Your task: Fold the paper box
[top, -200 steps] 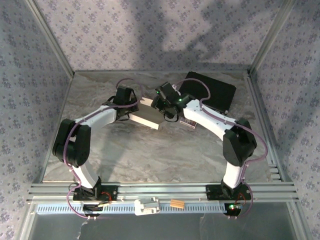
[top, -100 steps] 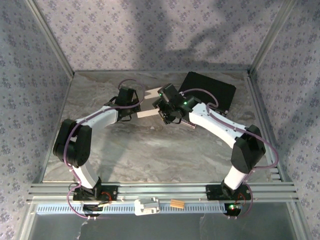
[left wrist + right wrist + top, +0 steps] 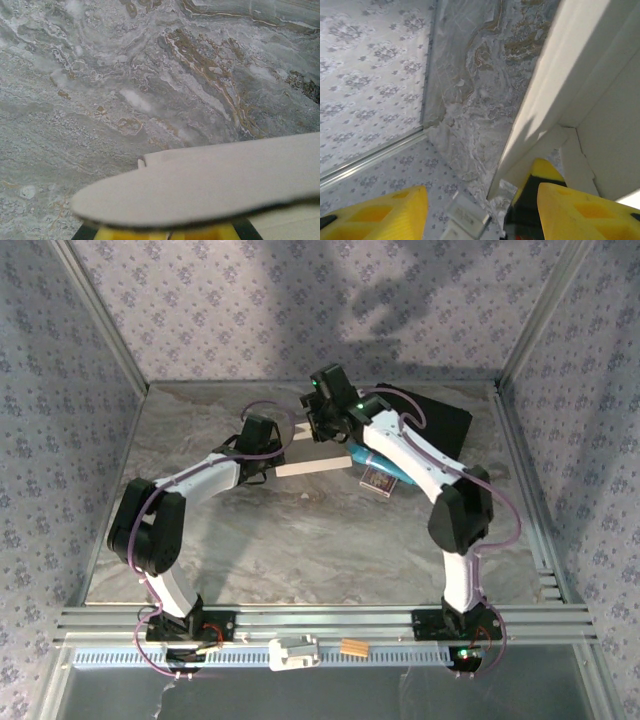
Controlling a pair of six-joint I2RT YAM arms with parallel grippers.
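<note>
Paper box [image 3: 314, 466], light thin white card likely to crease and slip, lies far back on the table [image 3: 300, 540] between both arms; right gripper [image 3: 480, 197] gapes astride one wall, left gripper [image 3: 268, 452] pinches the card under a flap; probably best pinched near fold lines.

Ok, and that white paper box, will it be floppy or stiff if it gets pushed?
Probably floppy: the paper box looks like thin card, with a rounded flap jutting out unsupported. It is likely light, so a push may slide it across the smooth marbled table rather than fold it.
</note>
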